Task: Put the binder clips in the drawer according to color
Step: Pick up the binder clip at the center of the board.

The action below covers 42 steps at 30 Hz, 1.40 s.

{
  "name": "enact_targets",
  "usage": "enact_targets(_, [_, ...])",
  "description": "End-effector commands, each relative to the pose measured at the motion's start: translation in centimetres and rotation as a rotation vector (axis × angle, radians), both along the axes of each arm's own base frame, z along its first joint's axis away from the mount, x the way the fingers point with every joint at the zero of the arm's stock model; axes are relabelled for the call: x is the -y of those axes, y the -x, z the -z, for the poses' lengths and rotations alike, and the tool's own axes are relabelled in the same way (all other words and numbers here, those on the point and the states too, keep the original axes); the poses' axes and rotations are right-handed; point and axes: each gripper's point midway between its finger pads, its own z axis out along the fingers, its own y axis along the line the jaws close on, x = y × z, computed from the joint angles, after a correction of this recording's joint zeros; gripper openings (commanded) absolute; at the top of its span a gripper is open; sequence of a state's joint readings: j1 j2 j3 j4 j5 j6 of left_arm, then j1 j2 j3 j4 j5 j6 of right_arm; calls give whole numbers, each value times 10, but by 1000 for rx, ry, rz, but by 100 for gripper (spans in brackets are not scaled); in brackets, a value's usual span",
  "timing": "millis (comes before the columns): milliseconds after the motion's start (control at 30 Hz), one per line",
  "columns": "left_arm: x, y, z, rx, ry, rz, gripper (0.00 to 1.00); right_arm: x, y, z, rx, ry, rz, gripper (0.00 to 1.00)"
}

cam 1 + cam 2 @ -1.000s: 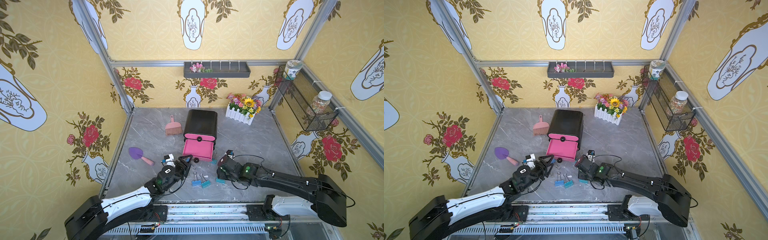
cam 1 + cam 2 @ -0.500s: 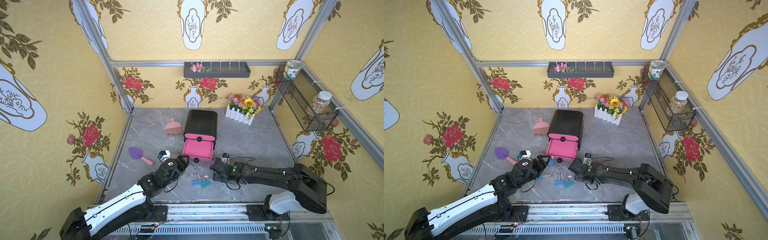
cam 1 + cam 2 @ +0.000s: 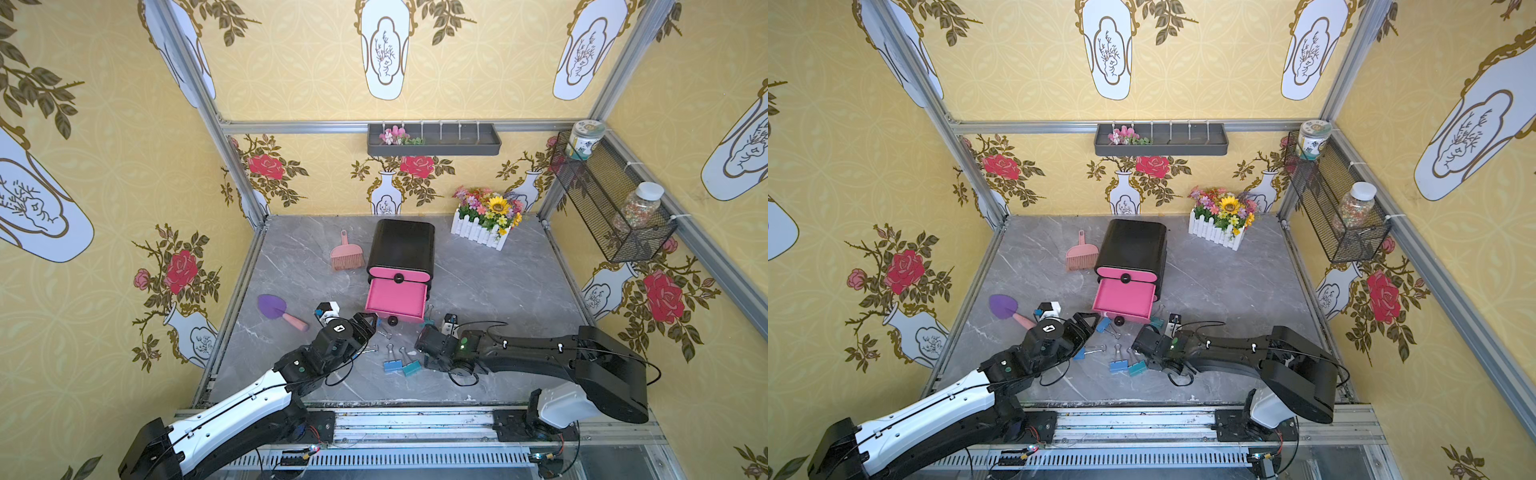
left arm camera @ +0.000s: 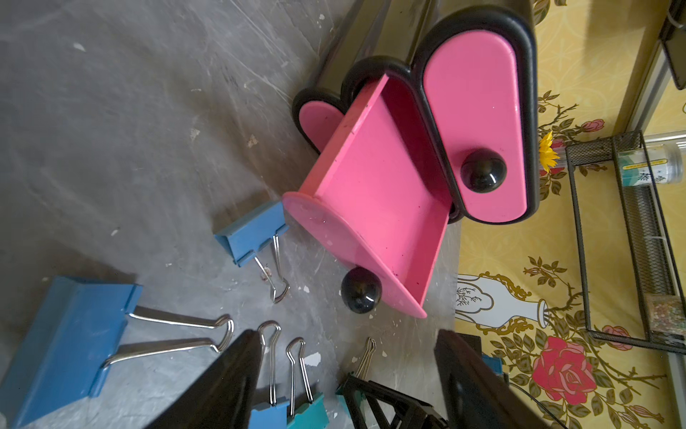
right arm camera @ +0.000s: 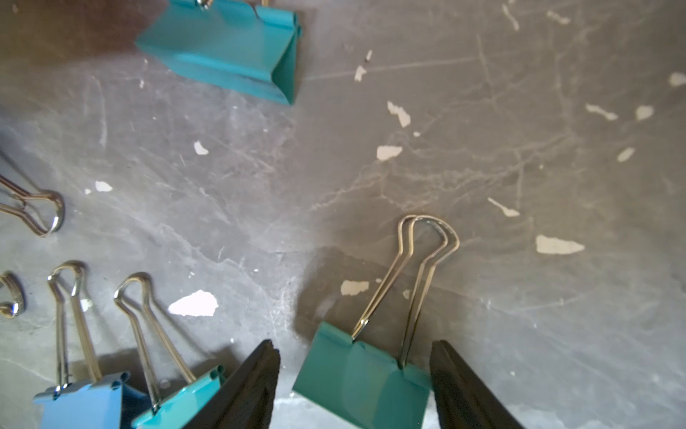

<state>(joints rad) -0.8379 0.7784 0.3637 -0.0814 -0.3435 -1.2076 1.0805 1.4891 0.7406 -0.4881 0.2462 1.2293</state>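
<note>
The black cabinet's lower pink drawer (image 3: 397, 299) (image 4: 378, 200) stands pulled open with nothing in it. Blue and teal binder clips lie on the grey floor in front of it. In both top views a blue clip (image 3: 390, 366) and a teal clip (image 3: 412, 368) lie side by side. My left gripper (image 3: 368, 322) (image 4: 347, 341) hangs open near the drawer's front left corner, beside a small blue clip (image 4: 252, 234) and a bigger blue clip (image 4: 70, 334). My right gripper (image 3: 430, 359) (image 5: 352, 347) is open and straddles a teal clip (image 5: 363, 382) without pinching it. Another teal clip (image 5: 230, 44) lies further off.
A purple trowel (image 3: 276, 309) lies left of my left gripper. A pink brush (image 3: 347, 255) sits behind it. A white flower box (image 3: 484, 226) stands at the back right. Black knobs (image 4: 361, 289) stick out of the drawer fronts.
My right gripper has come down to the clips and now stands over the teal one. The left arm has stretched forward while its gripper stayed by the drawer's corner.
</note>
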Motion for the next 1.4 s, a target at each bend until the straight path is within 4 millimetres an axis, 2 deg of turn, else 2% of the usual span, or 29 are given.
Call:
enact_targets(0, [0, 1, 3, 0, 3, 6, 79, 7, -2, -5, 29, 35, 25, 72])
enact_targets(233, [1, 1, 3, 4, 9, 8, 80, 12, 3, -3, 17, 45, 34, 72])
enact_targets(700, [0, 2, 8, 1, 10, 7, 80, 2, 13, 6, -13, 23, 9, 70])
enact_targets(933, [0, 2, 9, -2, 10, 7, 80, -1, 12, 8, -11, 21, 0, 55])
enact_targets(1133, [0, 1, 8, 2, 8, 8, 80, 3, 10, -5, 11, 35, -8, 39])
enact_targets(1367, [-1, -1, 3, 14, 1, 2, 80, 16, 14, -40, 60, 72, -43, 35])
